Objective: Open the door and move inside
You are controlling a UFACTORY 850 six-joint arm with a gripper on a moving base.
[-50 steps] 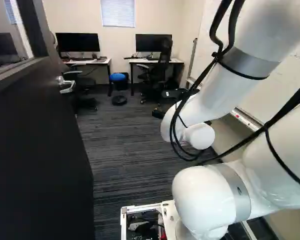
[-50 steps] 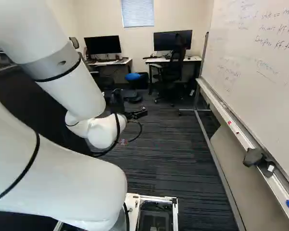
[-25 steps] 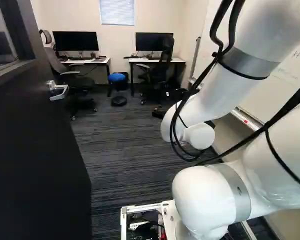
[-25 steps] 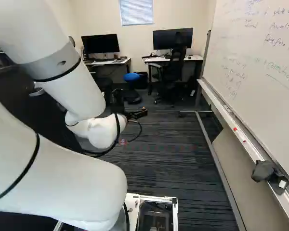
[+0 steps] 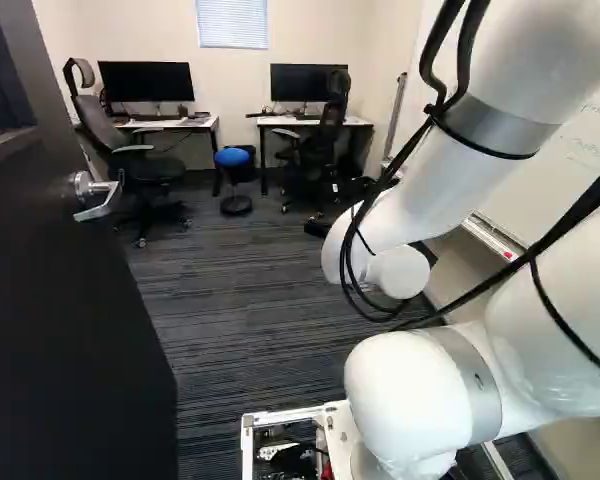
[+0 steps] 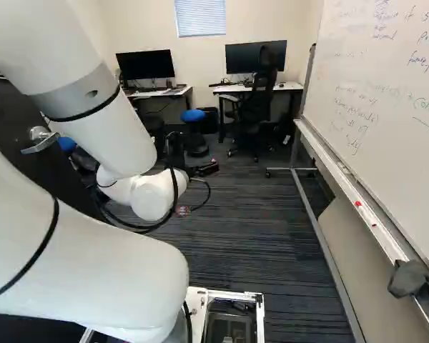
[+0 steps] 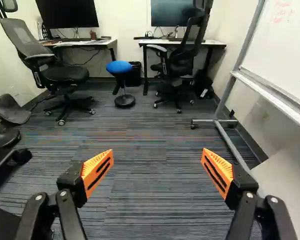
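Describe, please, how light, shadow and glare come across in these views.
Left base view: the door is so dark that little surface detail shows, while its metal handle glints; right base view: the white arm is bright, softly shaded; wrist view: the orange pads of the gripper show clearly, without glare.

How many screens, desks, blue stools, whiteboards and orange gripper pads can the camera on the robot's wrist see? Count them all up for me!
Screens: 2
Desks: 2
Blue stool: 1
Whiteboard: 1
Orange gripper pads: 2
Total: 8
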